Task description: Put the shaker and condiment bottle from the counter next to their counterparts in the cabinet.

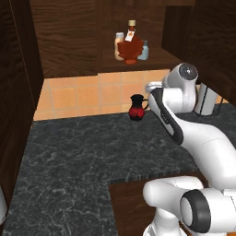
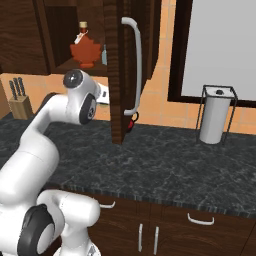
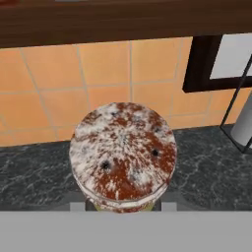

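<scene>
The shaker (image 3: 123, 155) is seen close up in the hand view, top-on. Its round cap is mottled white and rust with small holes, and a sliver of yellow-green body shows below. My gripper (image 3: 122, 206) is shut on it, with the fingers mostly hidden under the cap. I hold it above the counter (image 3: 34, 172), in front of the orange tiles and below the cabinet's lower edge (image 3: 123, 22). The condiment bottle (image 1: 130, 46) stands on the cabinet shelf (image 1: 156, 57), in front of the slim peach bottle (image 1: 119, 45) and beside the pale blue-grey shaker (image 1: 144, 50).
A dark red-black jug (image 1: 136, 107) stands on the counter against the tiles. The cabinet door (image 2: 117, 75) hangs open with its white handle (image 2: 135, 65). A paper towel holder (image 2: 216, 117) stands to the right. A knife block (image 2: 20, 102) stands at the left.
</scene>
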